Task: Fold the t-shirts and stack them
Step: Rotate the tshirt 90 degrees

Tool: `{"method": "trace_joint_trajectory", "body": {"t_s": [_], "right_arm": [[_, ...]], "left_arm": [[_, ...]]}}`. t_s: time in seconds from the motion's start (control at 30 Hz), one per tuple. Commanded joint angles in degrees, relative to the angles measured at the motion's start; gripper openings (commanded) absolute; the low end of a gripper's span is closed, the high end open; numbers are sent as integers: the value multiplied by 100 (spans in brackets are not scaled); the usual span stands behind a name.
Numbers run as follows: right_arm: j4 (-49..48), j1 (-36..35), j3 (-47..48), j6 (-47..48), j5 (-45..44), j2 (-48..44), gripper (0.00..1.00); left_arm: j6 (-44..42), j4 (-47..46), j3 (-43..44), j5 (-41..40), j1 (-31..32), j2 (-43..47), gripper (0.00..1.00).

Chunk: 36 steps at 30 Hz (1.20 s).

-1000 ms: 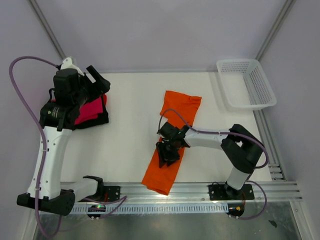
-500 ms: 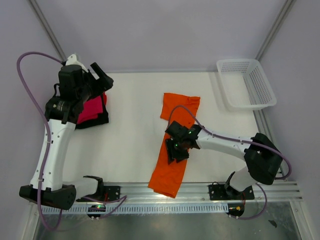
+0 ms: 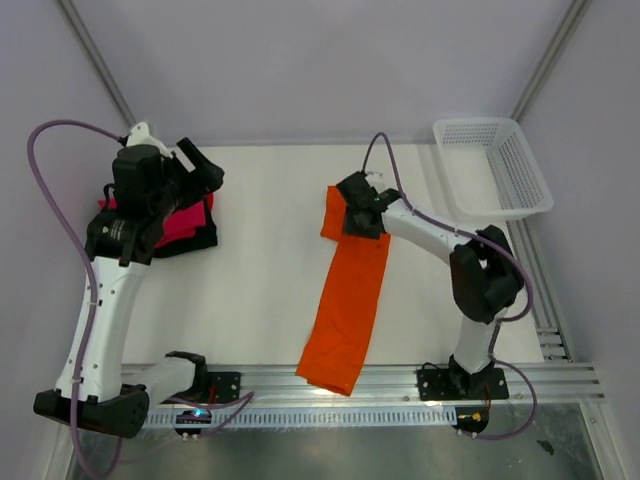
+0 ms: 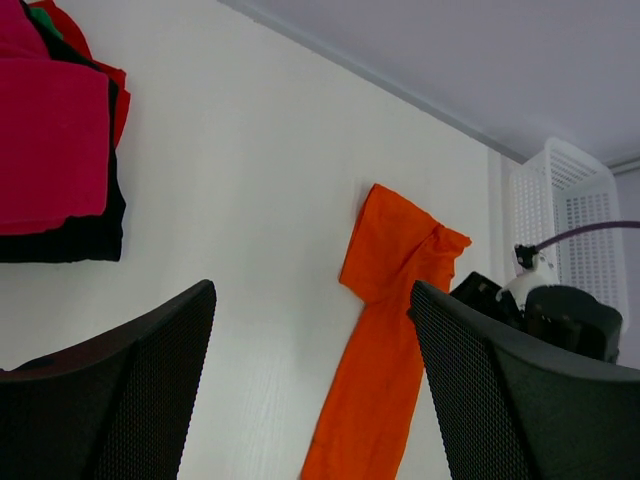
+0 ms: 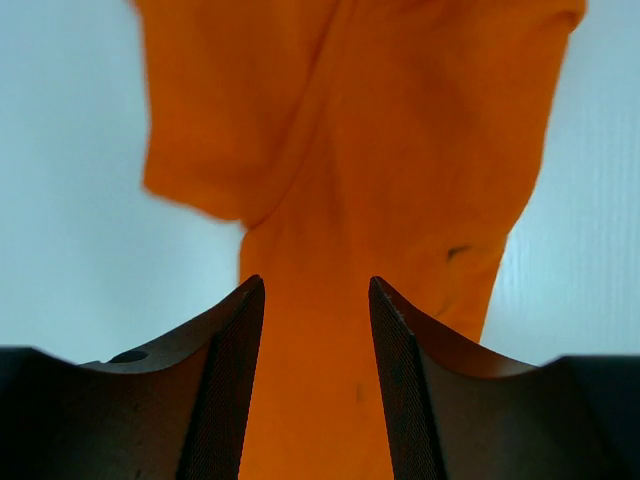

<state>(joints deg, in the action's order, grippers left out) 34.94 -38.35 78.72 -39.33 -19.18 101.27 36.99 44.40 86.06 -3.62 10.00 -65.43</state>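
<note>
Now right arm (image 3: 430,232) reaches forward, claw (image 5: 315,290) parted over orange t-shirt (image 3: 350,300).

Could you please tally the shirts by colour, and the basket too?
Orange shirt: 1
Pink shirt: 1
Black shirt: 1
White basket: 1
Total: 4; a red edge and a green edge behind them are too hidden to count.

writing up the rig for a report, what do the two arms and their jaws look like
Both the left arm and the right arm have white tubular links with chunky black joints and black bases. A purple cable loops loosely along each one. The jaws are black, flat paddles with a fine cross-hatched grip texture on their inner faces.
</note>
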Motion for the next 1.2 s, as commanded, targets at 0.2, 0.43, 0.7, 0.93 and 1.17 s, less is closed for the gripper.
{"method": "trace_joint_trajectory", "body": {"t_s": [0.2,0.43,0.7,0.93,1.17], "right_arm": [[355,1004,2296,496,-139,1904,51],[197,1286,2736,514,169,2388,51],[638,1418,2658,40,230,2634,51],[313,1427,2596,136,818,2915,51],[92,1427,3298,742,2240,3442,51]], "left_arm": [[27,-63,-362,-183,-24,434,81],[-17,16,-336,-376,-24,514,82],[-69,112,-336,-622,-24,593,82],[-17,130,-309,-623,-24,593,82],[-25,314,-239,-763,-24,672,82]]}}
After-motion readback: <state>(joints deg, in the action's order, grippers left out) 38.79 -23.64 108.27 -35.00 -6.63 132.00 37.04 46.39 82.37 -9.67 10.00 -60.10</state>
